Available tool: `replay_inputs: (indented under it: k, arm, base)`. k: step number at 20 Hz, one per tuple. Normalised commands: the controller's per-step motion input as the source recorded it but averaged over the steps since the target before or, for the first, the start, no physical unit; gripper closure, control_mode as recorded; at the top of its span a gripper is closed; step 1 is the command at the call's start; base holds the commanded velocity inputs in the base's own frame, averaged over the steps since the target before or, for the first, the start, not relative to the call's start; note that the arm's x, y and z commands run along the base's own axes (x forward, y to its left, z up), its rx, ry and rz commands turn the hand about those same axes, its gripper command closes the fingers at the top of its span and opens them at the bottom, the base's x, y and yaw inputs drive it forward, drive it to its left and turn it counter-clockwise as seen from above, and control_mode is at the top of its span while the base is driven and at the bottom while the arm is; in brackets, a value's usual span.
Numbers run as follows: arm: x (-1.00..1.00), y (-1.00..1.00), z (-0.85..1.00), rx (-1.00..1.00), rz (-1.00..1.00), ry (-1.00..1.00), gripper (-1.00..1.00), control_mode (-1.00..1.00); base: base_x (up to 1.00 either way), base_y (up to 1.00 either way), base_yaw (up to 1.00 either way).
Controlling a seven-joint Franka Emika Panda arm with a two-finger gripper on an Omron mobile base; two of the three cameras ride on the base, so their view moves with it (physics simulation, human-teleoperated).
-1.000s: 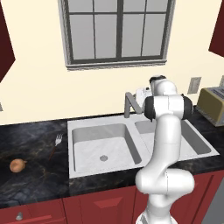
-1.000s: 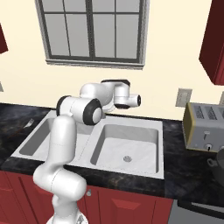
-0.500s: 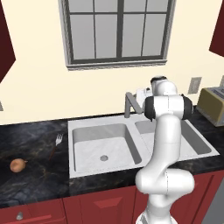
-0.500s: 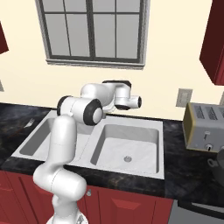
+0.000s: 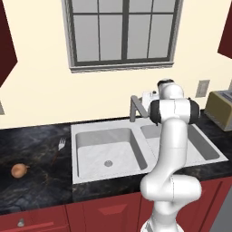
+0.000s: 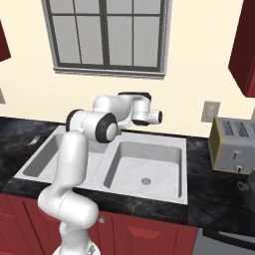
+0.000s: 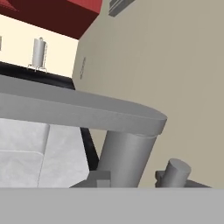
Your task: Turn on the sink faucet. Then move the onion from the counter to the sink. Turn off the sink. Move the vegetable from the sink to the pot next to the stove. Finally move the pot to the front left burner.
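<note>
The grey sink faucet (image 5: 134, 108) stands behind the pale sink (image 5: 84, 131); no water shows. My gripper (image 5: 143, 99) hovers just right of the faucet's post, against the back wall, and its fingers are too small to read. In the hand view the faucet's spout (image 7: 87, 111) crosses close in front, above the post (image 7: 124, 157) and a short lever stub (image 7: 175, 173). Far left on the black counter (image 5: 36, 149) lies the tan onion (image 5: 18, 170). A dark pot (image 6: 247, 186) peeks in at the right edge. The stove's cooktop is out of view.
A fork (image 5: 59, 146) lies on the counter left of the sink. A grey toaster (image 6: 233, 145) stands on the counter to the right, below a wall outlet (image 6: 210, 110). The window (image 5: 122, 34) is above the faucet. Dark red cabinets (image 5: 104, 213) run under the counter.
</note>
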Motion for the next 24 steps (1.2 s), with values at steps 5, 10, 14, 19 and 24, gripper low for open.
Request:
replay_inputs:
  k: [5,10,14,19,24]
  arm:
    - [0.14,-0.74,0.0,0.02,0.0,0.0,1.0,-1.0]
    - [0.15,-0.71,-0.04,0.01,0.0,-0.02,1.0,-1.0]
    - [0.0,-0.66,-0.07,0.01,0.0,-0.06,1.0,-1.0]
    - [-0.08,-0.46,-0.01,0.0,0.0,-0.05,1.0,-1.0]
    - [0.06,-0.08,0.0,0.0,-0.05,0.0,1.0,-1.0]
  base:
    - [0.0,0.0,0.0]
    - [0.0,0.0,0.0]
    - [0.0,0.0,0.0]
    - [0.0,0.0,0.0]
    - [0.0,0.0,0.0]
